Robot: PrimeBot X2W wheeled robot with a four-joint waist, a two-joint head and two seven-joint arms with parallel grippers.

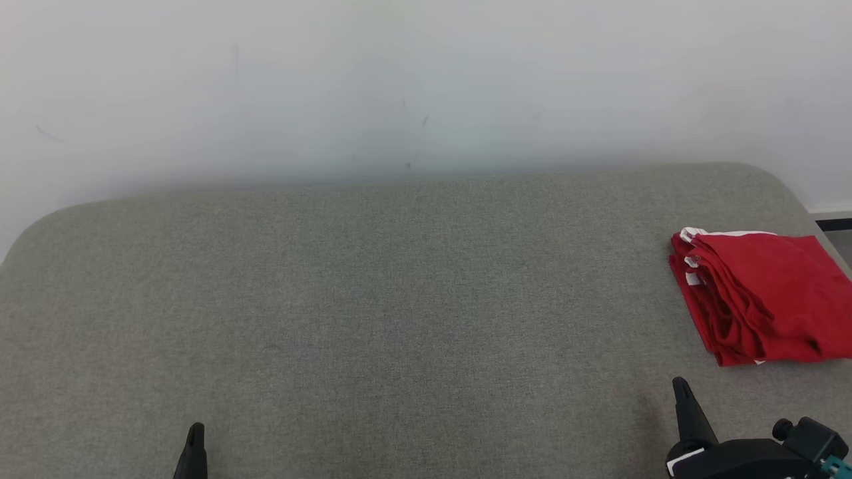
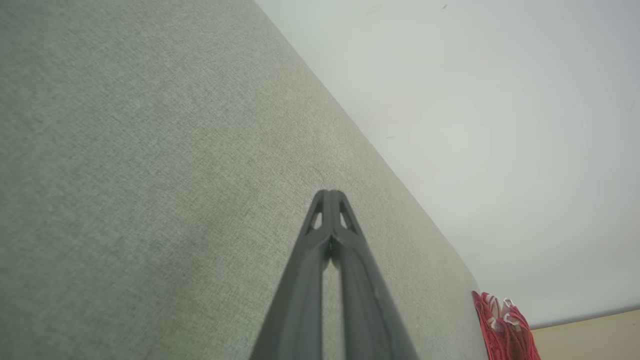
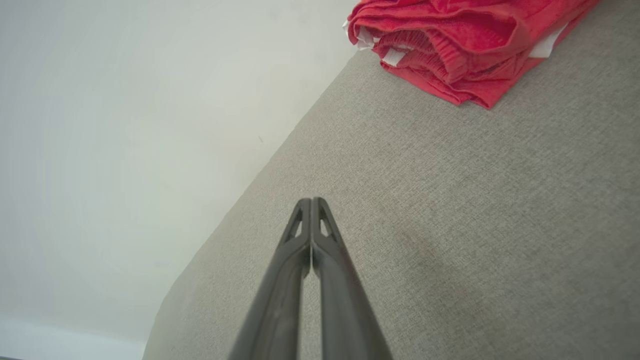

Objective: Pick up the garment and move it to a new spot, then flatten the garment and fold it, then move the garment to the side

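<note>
Lying folded, the red garment (image 1: 765, 293) rests rightward on the gray surface (image 1: 399, 299).

Rt side of red garment (image 1: 765, 293) past head-view edge; left gripper (image 1: 196, 431) below btm edge bar tip

Grey-green fabric surface (image 1: 373, 299); folded red garment (image 1: 759, 293) lying at right edge.

We list the right gripper (image 3: 311, 201): two dark fingers (image 3: 277, 300) pressed together at the tips, nothing between them, pointing across the grey woven desk (image 3: 450, 225).
We list the garment (image 3: 465, 35): red with white trim, folded in layers, lying on the desk at upper right, apart from the gripper.
We list a pale wall (image 3: 125, 125) at left.
</note>
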